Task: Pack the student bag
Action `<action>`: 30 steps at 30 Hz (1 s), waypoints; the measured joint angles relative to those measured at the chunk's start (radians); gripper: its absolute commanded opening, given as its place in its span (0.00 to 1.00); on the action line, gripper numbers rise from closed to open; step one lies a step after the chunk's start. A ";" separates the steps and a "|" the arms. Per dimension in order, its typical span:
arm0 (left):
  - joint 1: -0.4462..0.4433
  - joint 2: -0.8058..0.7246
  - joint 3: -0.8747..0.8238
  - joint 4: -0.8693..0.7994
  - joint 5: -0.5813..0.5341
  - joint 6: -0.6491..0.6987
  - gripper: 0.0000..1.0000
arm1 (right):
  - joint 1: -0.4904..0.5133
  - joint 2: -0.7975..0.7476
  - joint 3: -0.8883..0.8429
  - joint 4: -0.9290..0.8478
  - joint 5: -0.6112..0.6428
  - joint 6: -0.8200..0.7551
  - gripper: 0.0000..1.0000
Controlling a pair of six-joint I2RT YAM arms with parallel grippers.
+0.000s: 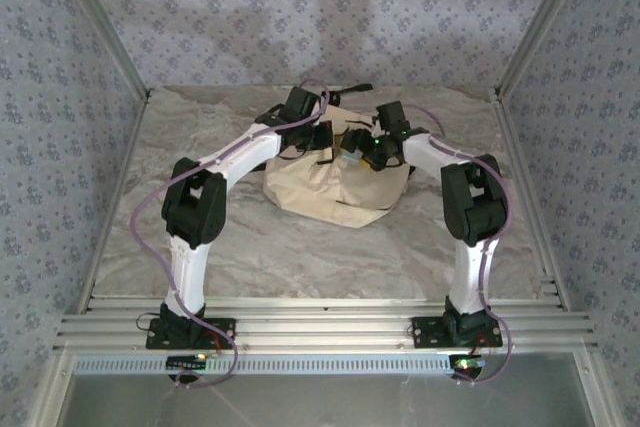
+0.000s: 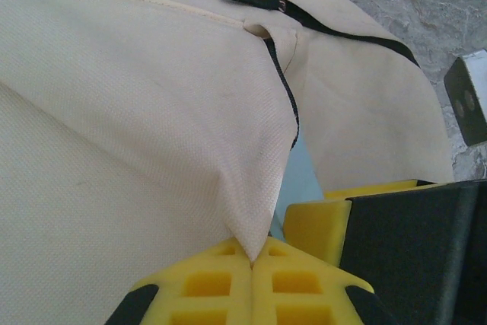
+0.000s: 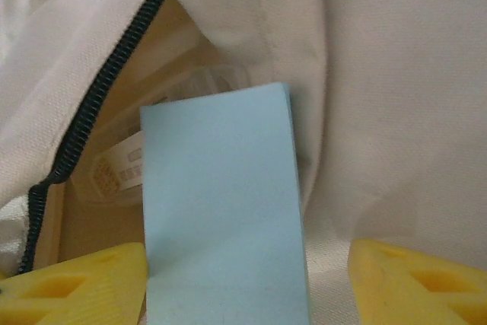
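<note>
The cream-beige student bag (image 1: 330,192) lies mid-table with its black zipper (image 3: 84,119) undone and its mouth open. My left gripper (image 1: 322,137) is shut on a fold of the bag's fabric (image 2: 137,112) beside the opening, the yellow fingertips (image 2: 253,260) pressed together on the cloth. My right gripper (image 1: 365,152) is at the mouth of the bag (image 3: 396,97), jaws wide apart. A flat light-blue card or booklet (image 3: 221,211) stands between them, reaching into the bag. It touches the left finger (image 3: 76,283) and stands clear of the right finger (image 3: 418,279).
A white printed label (image 3: 122,169) shows inside the bag. A black strap (image 1: 350,89) trails behind it on the marble table (image 1: 300,247). Patterned walls close in three sides, and aluminium rails (image 1: 320,327) run along the near edge.
</note>
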 measured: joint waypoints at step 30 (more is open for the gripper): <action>0.004 -0.003 0.000 -0.003 0.018 -0.015 0.00 | 0.050 0.031 0.002 0.207 -0.068 0.034 0.27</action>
